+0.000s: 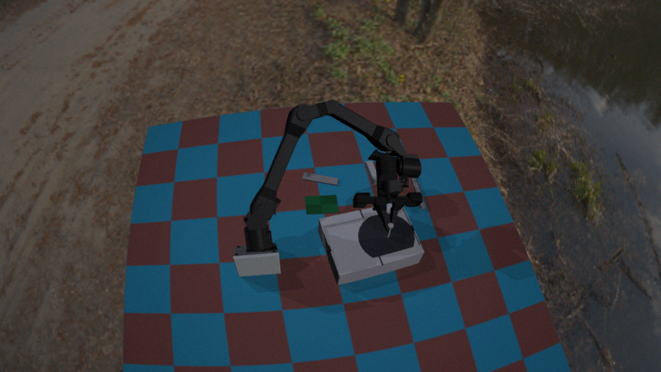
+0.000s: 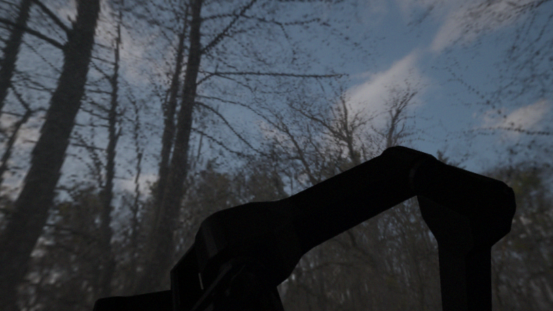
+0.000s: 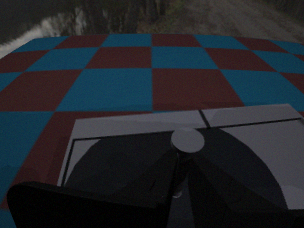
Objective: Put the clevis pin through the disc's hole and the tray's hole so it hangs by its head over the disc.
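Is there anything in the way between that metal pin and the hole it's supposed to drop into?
Nothing visible blocks it. The gripper holds the pin head up over the dark disc in the tray. Whether its tip lines up with the hole, I can't tell.

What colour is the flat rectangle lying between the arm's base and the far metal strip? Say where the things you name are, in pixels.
Green [image 1: 321,204]; the top view shows it best.
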{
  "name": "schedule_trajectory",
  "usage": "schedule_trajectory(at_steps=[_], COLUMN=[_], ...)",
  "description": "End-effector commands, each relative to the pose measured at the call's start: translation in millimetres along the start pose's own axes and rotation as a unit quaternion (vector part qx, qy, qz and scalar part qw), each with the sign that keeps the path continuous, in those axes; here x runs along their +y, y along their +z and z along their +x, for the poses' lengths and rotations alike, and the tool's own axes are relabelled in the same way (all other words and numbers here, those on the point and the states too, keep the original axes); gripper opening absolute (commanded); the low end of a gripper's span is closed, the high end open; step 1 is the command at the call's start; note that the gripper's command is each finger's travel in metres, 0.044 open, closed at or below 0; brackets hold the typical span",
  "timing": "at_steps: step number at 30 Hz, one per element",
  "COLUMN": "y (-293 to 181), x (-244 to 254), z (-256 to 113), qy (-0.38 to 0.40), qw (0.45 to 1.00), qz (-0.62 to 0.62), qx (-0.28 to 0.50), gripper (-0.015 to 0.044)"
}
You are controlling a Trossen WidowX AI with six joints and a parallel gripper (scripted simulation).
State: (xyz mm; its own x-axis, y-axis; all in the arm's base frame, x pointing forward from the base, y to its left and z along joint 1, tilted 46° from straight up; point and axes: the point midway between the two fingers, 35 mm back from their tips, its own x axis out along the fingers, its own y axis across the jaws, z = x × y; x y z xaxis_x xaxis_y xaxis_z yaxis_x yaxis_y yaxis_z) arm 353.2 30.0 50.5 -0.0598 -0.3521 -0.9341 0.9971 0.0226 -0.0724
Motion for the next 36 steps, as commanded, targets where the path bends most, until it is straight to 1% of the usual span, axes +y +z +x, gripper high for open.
schedule_trajectory(at_steps=[1, 22, 36], y=[-0.2, -0.6, -0.9], x=[0.4, 0.2, -1.0], z=[0.1, -1.4, -2.7], qy=[0.002, -0.004, -0.007], qw=[1.0, 1.0, 1.0], qz=[0.006, -0.007, -0.014], qx=[0.006, 0.019, 0.007], gripper=[0.0, 0.0, 0.0])
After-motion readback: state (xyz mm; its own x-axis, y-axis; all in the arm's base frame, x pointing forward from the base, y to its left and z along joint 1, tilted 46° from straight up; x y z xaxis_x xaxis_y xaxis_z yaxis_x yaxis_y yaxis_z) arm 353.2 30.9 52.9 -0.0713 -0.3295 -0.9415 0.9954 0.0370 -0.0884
